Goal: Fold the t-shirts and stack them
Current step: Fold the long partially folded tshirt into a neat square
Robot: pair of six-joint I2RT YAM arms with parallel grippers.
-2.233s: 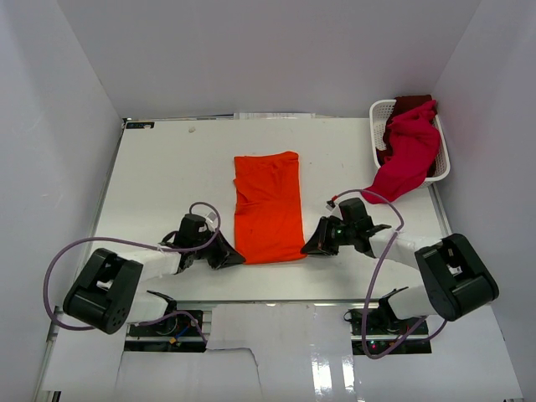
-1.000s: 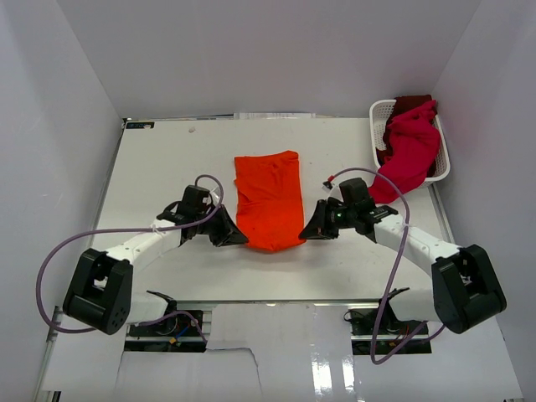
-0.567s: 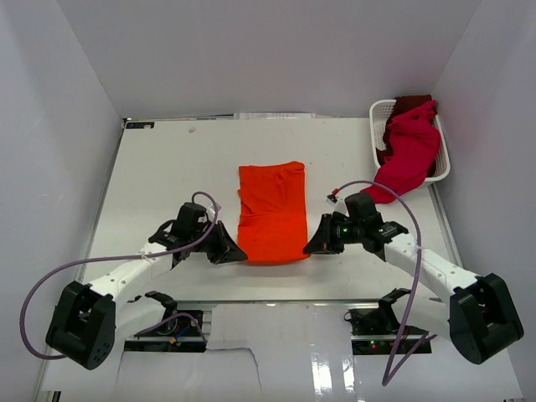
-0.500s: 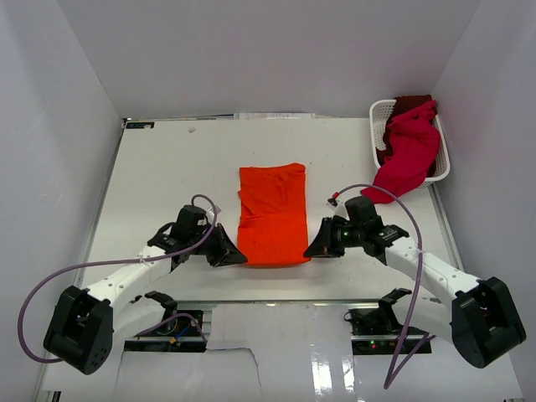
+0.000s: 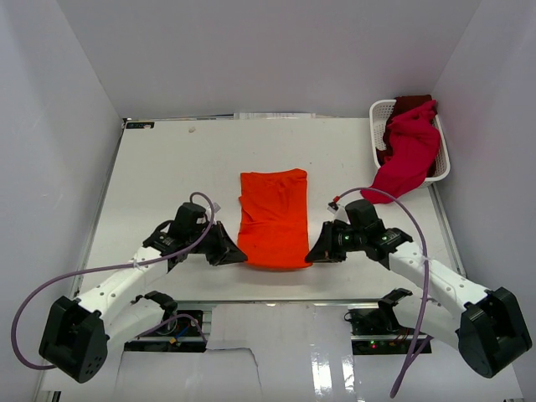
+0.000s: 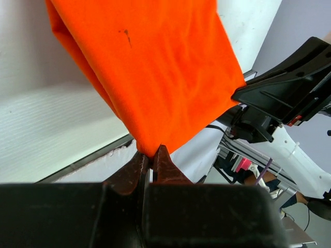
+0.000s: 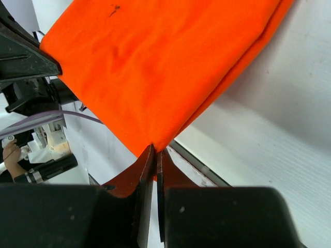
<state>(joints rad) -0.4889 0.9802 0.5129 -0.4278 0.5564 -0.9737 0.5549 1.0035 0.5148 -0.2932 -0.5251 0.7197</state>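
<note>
A bright orange t-shirt (image 5: 274, 218), folded into a long strip, lies in the middle of the table with its near end raised. My left gripper (image 5: 234, 254) is shut on its near left corner (image 6: 147, 150). My right gripper (image 5: 311, 254) is shut on the near right corner (image 7: 156, 147). Both wrist views show the orange cloth (image 6: 150, 62) (image 7: 165, 67) stretching away from the pinched corners, lifted above the table's near edge. A crimson-magenta t-shirt (image 5: 406, 155) hangs out of the white basket (image 5: 377, 117) at the far right, with dark red cloth (image 5: 412, 102) behind it.
The table's near edge (image 5: 276, 301) runs right below both grippers. Purple cables (image 5: 109, 268) loop from each arm. White walls close in the table on the left, back and right.
Both grippers have lifted the orange t-shirt's near end. The shirt has shifted with them.
</note>
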